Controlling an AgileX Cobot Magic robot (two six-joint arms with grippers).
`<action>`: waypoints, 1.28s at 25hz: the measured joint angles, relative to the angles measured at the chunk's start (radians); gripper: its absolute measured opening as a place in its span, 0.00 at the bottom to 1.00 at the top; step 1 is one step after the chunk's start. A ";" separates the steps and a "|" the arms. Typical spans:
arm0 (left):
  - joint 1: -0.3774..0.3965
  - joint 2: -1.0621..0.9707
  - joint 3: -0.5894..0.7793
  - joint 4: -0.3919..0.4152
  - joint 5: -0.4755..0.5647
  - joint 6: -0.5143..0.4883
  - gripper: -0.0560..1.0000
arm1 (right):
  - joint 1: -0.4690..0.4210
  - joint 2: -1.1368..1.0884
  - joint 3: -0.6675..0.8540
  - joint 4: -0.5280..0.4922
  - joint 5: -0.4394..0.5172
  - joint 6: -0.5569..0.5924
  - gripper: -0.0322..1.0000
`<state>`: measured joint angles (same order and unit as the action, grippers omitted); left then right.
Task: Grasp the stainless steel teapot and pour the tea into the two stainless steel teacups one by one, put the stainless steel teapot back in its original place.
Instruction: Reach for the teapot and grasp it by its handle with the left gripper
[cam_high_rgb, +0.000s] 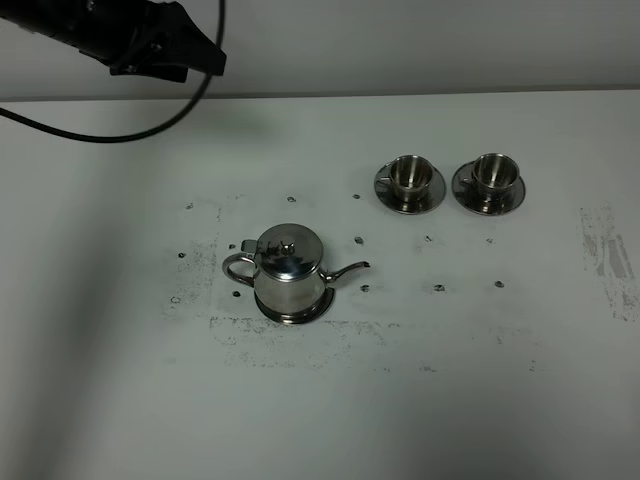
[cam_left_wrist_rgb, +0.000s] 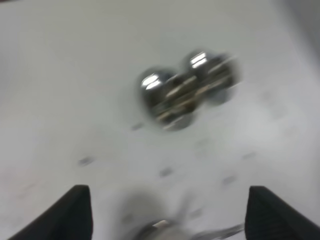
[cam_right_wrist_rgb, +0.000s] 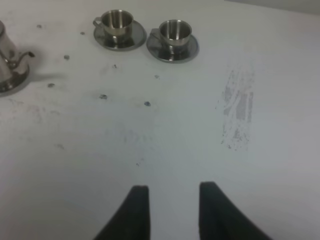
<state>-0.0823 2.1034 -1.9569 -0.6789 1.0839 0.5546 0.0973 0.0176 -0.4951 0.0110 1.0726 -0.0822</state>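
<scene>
The shiny, squat stainless steel teapot (cam_high_rgb: 288, 270) is seen upright on the wide round steel saucer (cam_high_rgb: 291, 318) on the white table (cam_high_rgb: 480, 380). Its looped handle is turned away from the two small shiny steel teacups and its thin spout towards them. The nearer teacup (cam_high_rgb: 410, 173) and the farther teacup (cam_high_rgb: 493, 171) are each set on a small round steel cup saucer (cam_high_rgb: 428, 199), well apart from the teapot.

The left gripper (cam_left_wrist_rgb: 167, 188) is held high above the table's far left, well clear of the teapot. Its black fingers (cam_left_wrist_rgb: 75, 215) are spread wide and nothing is gripped. A blurred part of the teapot is seen in the gap between them, untouched.

The right gripper (cam_right_wrist_rgb: 173, 186) is drawn nearly together over bare table. Nothing is held, and the teapot lies well off to its side.
</scene>
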 joint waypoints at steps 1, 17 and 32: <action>-0.026 -0.012 0.000 0.089 -0.015 -0.028 0.62 | 0.000 0.000 0.000 0.000 0.000 0.000 0.25; -0.319 -0.058 0.004 0.889 0.011 -0.437 0.62 | 0.000 0.000 0.000 0.001 0.000 0.000 0.25; -0.321 -0.248 0.499 1.025 -0.447 -0.564 0.62 | 0.000 0.000 0.000 0.001 0.000 0.000 0.25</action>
<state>-0.4036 1.8559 -1.4583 0.3457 0.6368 -0.0091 0.0973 0.0176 -0.4951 0.0121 1.0726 -0.0822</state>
